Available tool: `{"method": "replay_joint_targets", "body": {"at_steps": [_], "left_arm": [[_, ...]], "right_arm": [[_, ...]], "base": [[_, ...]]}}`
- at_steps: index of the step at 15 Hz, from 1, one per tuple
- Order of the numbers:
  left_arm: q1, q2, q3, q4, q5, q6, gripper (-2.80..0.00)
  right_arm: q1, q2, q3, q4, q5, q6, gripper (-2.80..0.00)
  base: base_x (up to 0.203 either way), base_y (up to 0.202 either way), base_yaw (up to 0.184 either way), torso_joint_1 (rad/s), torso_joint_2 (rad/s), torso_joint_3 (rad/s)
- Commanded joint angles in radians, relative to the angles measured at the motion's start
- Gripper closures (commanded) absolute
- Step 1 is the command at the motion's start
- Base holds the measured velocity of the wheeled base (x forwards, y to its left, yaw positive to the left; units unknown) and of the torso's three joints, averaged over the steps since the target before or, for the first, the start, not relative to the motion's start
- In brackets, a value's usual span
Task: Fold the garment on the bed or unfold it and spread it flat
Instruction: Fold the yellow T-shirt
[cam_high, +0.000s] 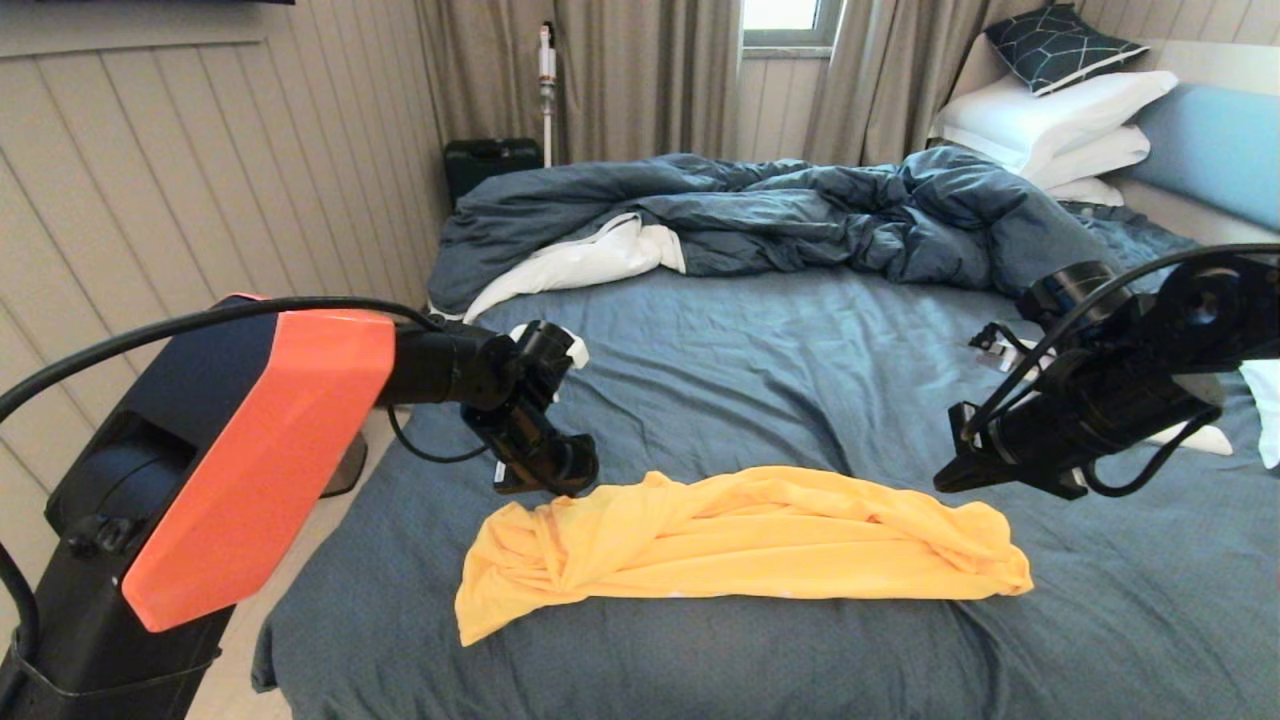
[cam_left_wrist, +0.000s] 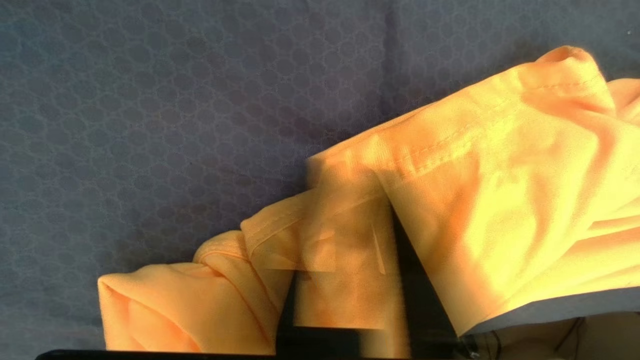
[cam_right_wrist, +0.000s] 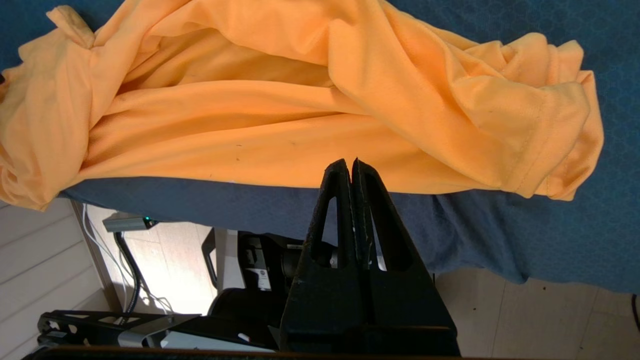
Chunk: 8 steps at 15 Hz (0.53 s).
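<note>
The shirt (cam_high: 740, 545) lies bunched in a long roll at lower centre, on the bed (cam_high: 760, 350). Its left end is pinched by the left claw (cam_high: 560, 478), probably for spreading. The right claw (cam_right_wrist: 351, 172), pressed together and empty, hangs at right.

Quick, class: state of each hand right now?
Left hand: shut on the garment.
Right hand: shut, empty, above the garment.

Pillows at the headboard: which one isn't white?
The top pillow: dark with a pale line pattern, propped above the plain white pillows stacked beneath it.
</note>
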Motion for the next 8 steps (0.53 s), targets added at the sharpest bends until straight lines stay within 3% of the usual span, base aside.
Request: {"method": "replay_joint_targets", "body": {"at_steps": [1,8], "left_arm": [[-0.006,-0.001,0.006,0.007,-0.004,-0.004,0.00],[-0.008,-0.045,0.009,0.015,-0.004,-0.021,0.00]], "right_arm": [[0.001,0.002,0.001,0.004,0.002,0.003,0.00],[-0.001,-0.005,0.007,0.004,0.002,0.004,0.00]], "base": [[0.000,0.000,0.000,0.000,0.00,0.000],[0.000,0.000,0.000,0.000,0.00,0.000]]}}
